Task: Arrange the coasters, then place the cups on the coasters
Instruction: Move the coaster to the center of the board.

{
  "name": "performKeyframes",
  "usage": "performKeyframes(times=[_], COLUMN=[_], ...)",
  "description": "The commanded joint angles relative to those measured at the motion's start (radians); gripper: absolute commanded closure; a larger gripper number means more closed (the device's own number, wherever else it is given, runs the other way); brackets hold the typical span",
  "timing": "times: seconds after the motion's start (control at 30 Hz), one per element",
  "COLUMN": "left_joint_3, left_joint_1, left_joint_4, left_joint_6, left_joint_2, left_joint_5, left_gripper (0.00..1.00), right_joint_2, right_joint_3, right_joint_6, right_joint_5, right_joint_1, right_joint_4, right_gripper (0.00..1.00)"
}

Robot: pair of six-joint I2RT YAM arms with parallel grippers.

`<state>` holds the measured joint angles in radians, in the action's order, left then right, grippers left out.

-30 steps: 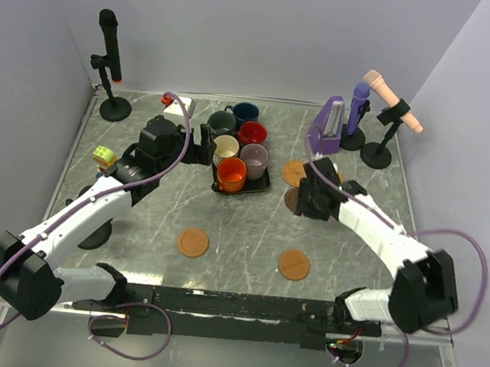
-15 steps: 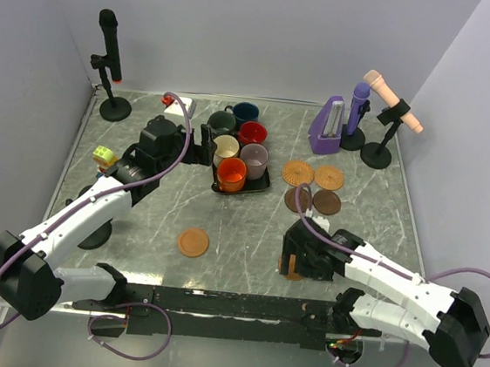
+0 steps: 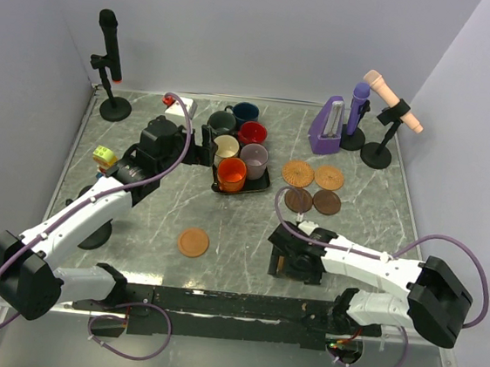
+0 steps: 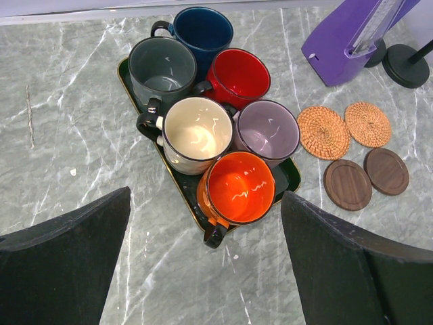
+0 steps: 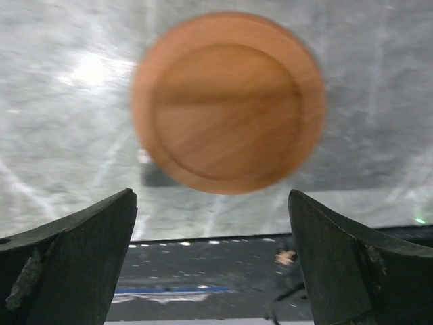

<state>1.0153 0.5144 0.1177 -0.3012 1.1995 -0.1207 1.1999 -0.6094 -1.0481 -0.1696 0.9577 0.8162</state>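
Observation:
Six cups stand on a black tray: navy, dark grey-green, red, cream, mauve and orange. My left gripper hovers beside the tray's left edge, open and empty; in its wrist view the orange cup lies just ahead of the gripper. Two woven coasters and two dark brown ones lie together on the right. A smooth tan coaster lies near the front. My right gripper is open low over another tan coaster, which the top view hides.
A purple metronome, a purple microphone and a peach microphone on a stand stand at the back right. A black microphone stand and a white box are at the back left. A small yellow-green figure sits left.
My right arm swung from the dark brown coasters back to the near tan coaster, and its jaws spread wide. The left arm has not moved.

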Motion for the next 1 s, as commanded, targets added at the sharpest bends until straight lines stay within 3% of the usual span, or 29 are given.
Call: performKeyframes(times=[0.0, 0.27, 0.5, 0.97], left_joint_3=[0.012, 0.014, 0.014, 0.012], left_joint_1=[0.006, 0.006, 0.004, 0.004], left_joint_4=[-0.023, -0.018, -0.021, -0.021], left_joint_6=[-0.003, -0.001, 0.001, -0.001], left_joint_2=[-0.029, -0.017, -0.017, -0.014], left_joint_5=[0.003, -0.005, -0.005, -0.004], left_gripper=[0.03, 0.03, 0.03, 0.03], right_joint_2=[-0.019, 0.024, 0.001, 0.139], right_joint_3=[0.013, -0.009, 0.034, -0.007], right_joint_6=[-0.053, -0.101, -0.136, -0.069], right_joint_5=[0.004, -0.073, -0.097, -0.131], right_joint_1=[0.009, 0.012, 0.013, -0.013], right_joint_4=[-0.089, 0.003, -0.037, -0.066], right_gripper=[0.01, 0.01, 0.01, 0.20])
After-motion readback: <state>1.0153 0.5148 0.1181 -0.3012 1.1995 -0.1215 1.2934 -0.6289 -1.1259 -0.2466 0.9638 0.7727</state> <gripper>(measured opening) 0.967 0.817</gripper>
